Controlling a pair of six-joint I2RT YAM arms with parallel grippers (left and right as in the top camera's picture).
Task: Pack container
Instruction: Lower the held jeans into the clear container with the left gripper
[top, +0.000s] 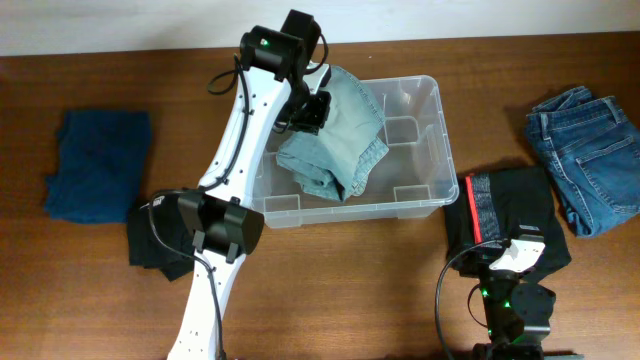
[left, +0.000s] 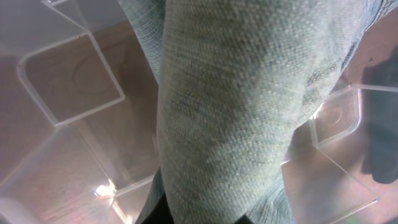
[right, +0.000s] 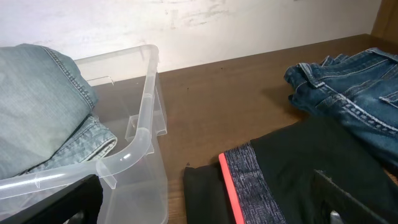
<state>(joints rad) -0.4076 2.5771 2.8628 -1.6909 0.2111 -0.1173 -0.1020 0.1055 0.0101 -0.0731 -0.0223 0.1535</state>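
Pale jeans (top: 335, 150), clenched in the left hand (top: 312, 112), are held inside the container (top: 441, 150); released there, they would stay in it.

On the brown wooden worktop (top: 330, 290), a crumpled dark blue cloth (top: 95, 165) lies at the far left, with a black garment (top: 145, 245) just beside its near corner. At the right, folded blue jeans (top: 585, 155) lie beside a black garment with a red stripe (top: 510, 205). Between these groups, a pale denim garment (top: 335, 140) is bunched in folds.
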